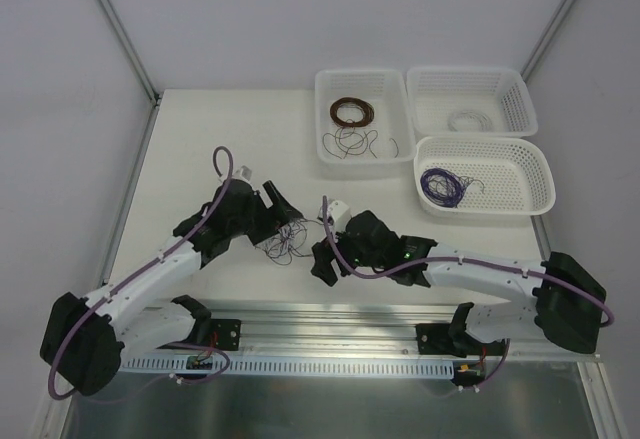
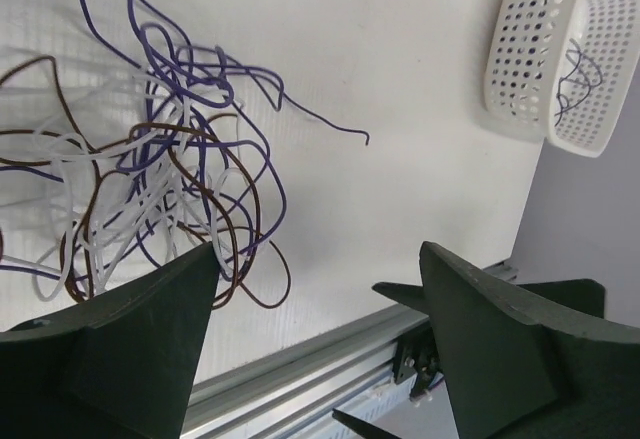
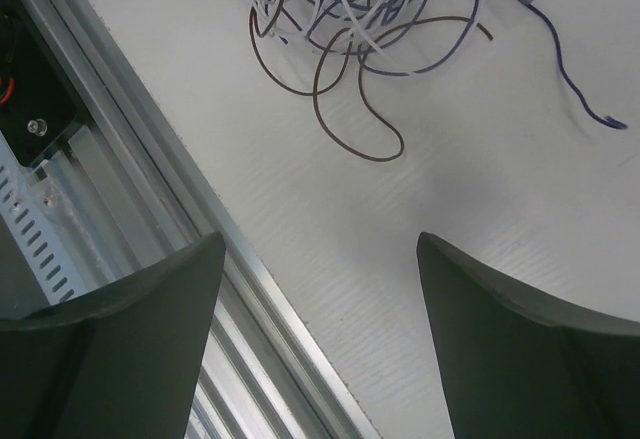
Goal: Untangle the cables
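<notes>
The cables [image 1: 284, 242] lie in a loose purple, brown and white tangle at centre frame in the top view, on the open table [image 1: 200, 139] just above the aluminium rail [image 1: 330, 314]. The left gripper [image 2: 315, 289] is spread wide, with nothing held and the tangle beside its left finger. The right gripper [image 3: 320, 289] is likewise released, with the tangle at upper centre. 3 baskets [image 1: 535, 174] are set at upper right, close together.

White table [image 1: 200, 159], one tangle, three baskets.
A loose tangle of purple, brown and white cables [image 1: 285, 242] lies near the front edge. At the far right stand the left basket [image 1: 362, 73], back basket [image 1: 470, 71] and front basket [image 1: 540, 194], close together.
</notes>
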